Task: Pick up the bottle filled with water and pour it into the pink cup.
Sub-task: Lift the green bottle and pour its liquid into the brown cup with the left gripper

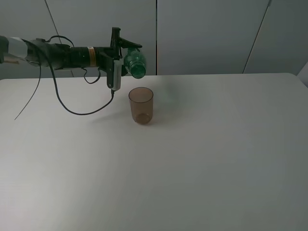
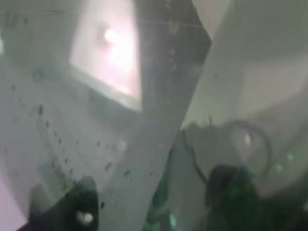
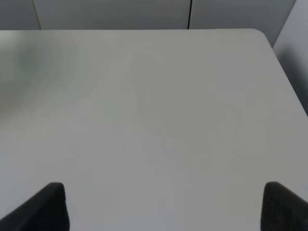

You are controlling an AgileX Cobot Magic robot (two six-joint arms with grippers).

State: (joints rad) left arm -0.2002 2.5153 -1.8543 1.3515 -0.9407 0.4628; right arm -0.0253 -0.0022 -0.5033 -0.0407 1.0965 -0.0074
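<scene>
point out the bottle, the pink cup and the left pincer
bottle [image 1: 137, 66], exterior high view, green body
pink cup [image 1: 141, 109], exterior high view, side wall
left pincer [image 1: 129, 55], exterior high view, midway between fingertips

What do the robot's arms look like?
The left arm is black with a pale grey rear section, an orange band, a loose black cable and a grey box by its black left gripper. The right gripper shows only two black fingertips.

Black pincer [image 1: 129, 52], orange-banded arm [image 1: 72, 55], looping black cable [image 1: 62, 103]
</scene>
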